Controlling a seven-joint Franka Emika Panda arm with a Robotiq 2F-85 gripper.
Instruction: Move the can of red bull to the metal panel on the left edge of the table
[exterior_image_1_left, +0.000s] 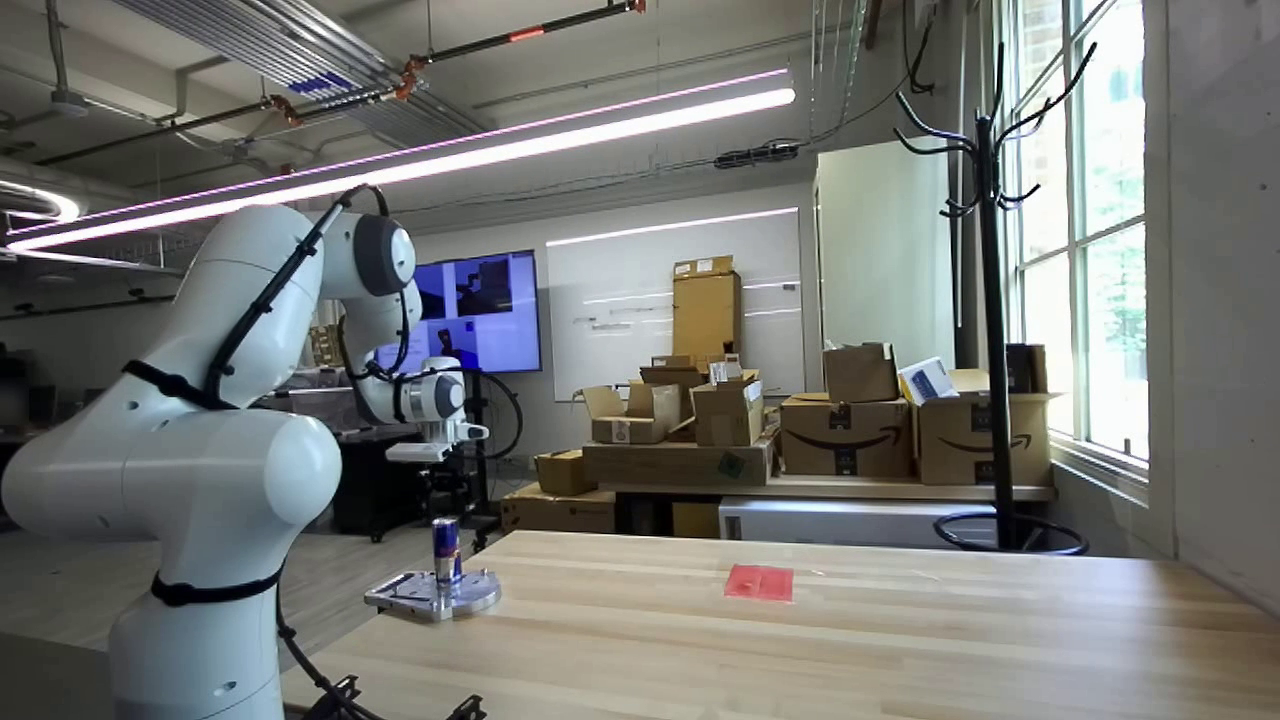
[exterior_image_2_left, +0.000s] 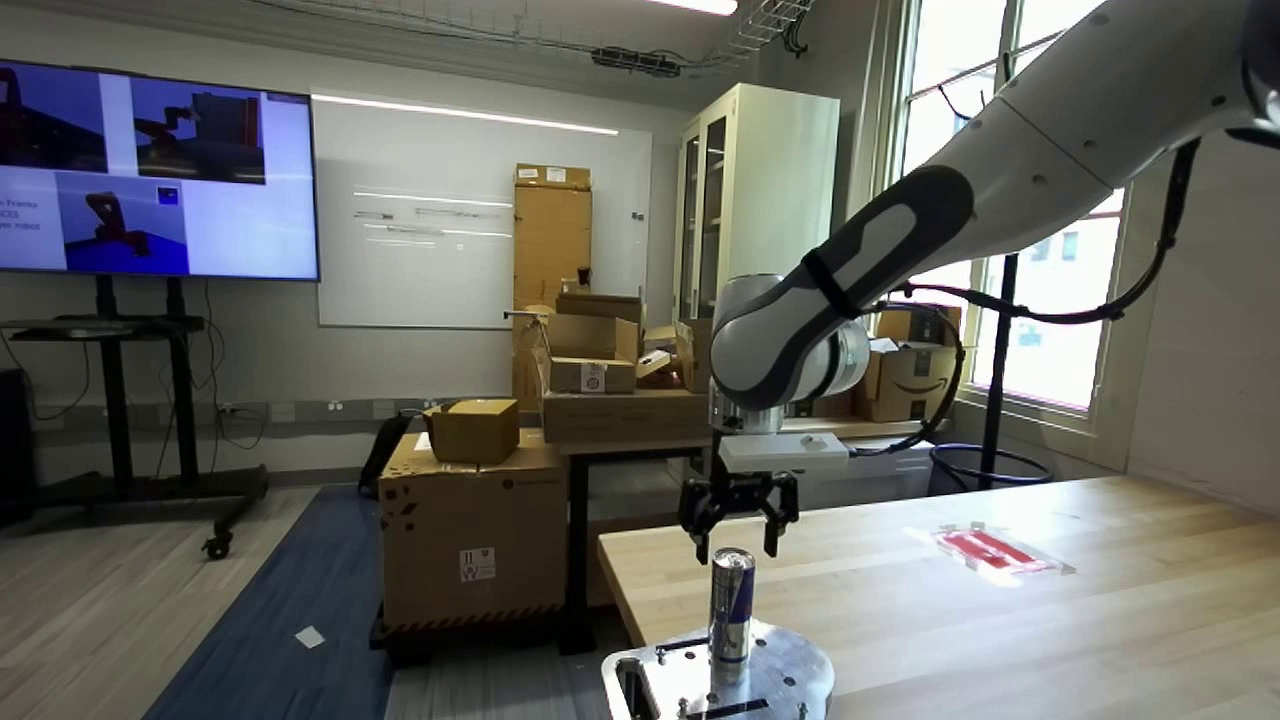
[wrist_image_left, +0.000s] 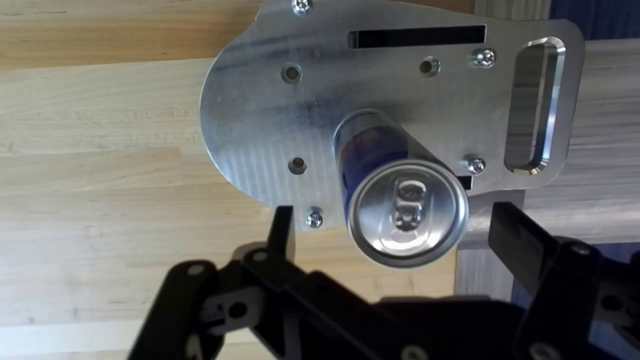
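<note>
Jaws are apart, nothing clamped. The gripper (exterior_image_2_left: 737, 546) straddles the top of the can of red bull (wrist_image_left: 397, 192) in the wrist view, with a gap to both fingers (wrist_image_left: 517, 245). Can't tell if the tips sit above the rim or level with it.

Can stands upright, whole base on the metal panel (wrist_image_left: 300, 120). I'd call the placing done, clearing away remaining.

Handling, if it needs a regrip: looks sealed, tab flat, so probably full, some heft, fairly stiff. Thin metal wall, likely slick, would dent under a hard squeeze. Take it mid-body, pads square across, not by the rim.

From here the gripper points straight down; arm (exterior_image_2_left: 1010, 170) reaches out high and folds to a vertical wrist. Panel's slotted end overhangs the table (exterior_image_2_left: 930, 650) edge. Mind sideways knocks: slim can, could topple.
</note>
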